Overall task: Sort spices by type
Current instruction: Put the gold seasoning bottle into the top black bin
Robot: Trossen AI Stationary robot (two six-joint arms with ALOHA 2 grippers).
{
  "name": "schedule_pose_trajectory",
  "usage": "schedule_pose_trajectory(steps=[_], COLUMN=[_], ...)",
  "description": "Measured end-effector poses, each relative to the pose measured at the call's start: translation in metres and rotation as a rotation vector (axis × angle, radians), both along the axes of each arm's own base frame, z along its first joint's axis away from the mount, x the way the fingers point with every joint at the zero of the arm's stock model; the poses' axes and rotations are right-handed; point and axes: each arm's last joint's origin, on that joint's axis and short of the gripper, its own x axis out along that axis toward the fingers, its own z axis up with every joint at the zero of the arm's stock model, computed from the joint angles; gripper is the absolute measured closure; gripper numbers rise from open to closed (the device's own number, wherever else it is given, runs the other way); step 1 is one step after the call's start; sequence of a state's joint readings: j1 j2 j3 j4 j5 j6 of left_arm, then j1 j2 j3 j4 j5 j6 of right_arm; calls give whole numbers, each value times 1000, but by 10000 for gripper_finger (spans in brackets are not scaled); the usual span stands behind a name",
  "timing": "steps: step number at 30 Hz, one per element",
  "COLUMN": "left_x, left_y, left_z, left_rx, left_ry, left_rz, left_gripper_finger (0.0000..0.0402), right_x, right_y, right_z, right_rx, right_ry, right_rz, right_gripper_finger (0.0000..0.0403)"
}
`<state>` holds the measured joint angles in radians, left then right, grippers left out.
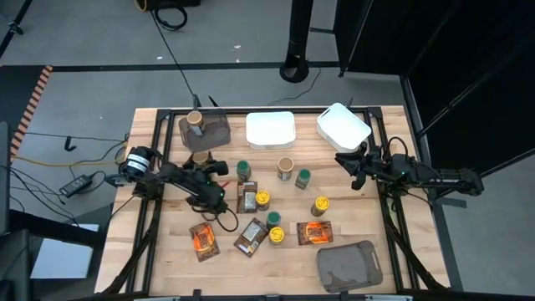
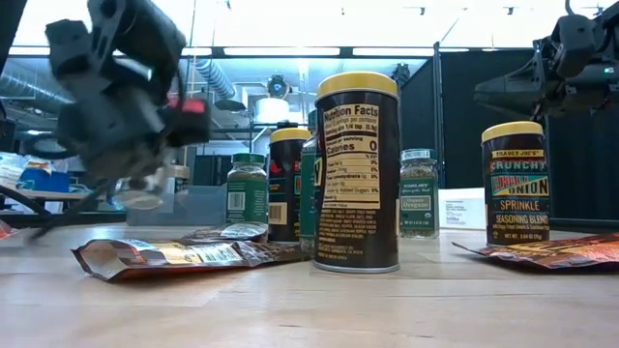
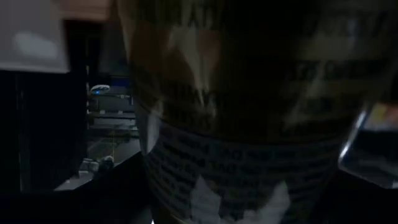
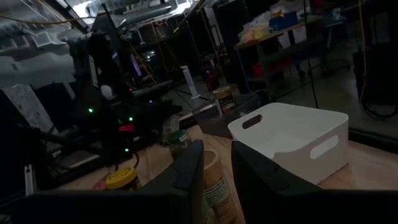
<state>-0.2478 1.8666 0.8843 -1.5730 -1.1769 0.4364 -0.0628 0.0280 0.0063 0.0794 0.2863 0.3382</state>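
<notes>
Tan-lidded jars (image 1: pixel 286 167): we make it three, one of them standing in a bin.
Green-lidded jars (image 1: pixel 303 176): three for us.
Yellow-lidded jars (image 1: pixel 262 198): three again.
Orange packets (image 1: pixel 315 232): we've got two.
Brown packets (image 1: pixel 251 237): two as well.
White trays (image 1: pixel 270 130): we count two.
Brown-grey bins (image 1: pixel 349 266): two on the tabletop (image 1: pixel 167 267).

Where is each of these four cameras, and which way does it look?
High: overhead, straight down; both arms, white rectangular tray.
Low: table height, level across yellow-lidded jars; left gripper hangs above.
Left wrist: pressed against a dark labelled jar.
Right wrist: past the right gripper to that same tray.
</notes>
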Motion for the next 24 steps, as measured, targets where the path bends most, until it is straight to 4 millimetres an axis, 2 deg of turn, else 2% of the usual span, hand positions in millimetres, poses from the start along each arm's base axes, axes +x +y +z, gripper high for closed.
schedule_pose_trajectory(steps=[7, 11, 20, 24], left_x=[-29, -37, -34, -28], left_y=[7, 9, 9, 7], left_z=[-15, -26, -47, -47], left_rx=[31, 39, 74, 105], left_ry=[132, 193, 187, 39], left_rz=[6, 20, 37, 84], left_gripper_finger=[133, 133, 133, 121], right_x=[0, 0, 0, 0], right_y=[0, 0, 0, 0], right_z=[0, 0, 0, 0], right_rx=[0, 0, 0, 0], right_ry=[-2, -1, -1, -1], right_rz=[0, -1, 0, 1], right_gripper_finger=[311, 311, 311, 311])
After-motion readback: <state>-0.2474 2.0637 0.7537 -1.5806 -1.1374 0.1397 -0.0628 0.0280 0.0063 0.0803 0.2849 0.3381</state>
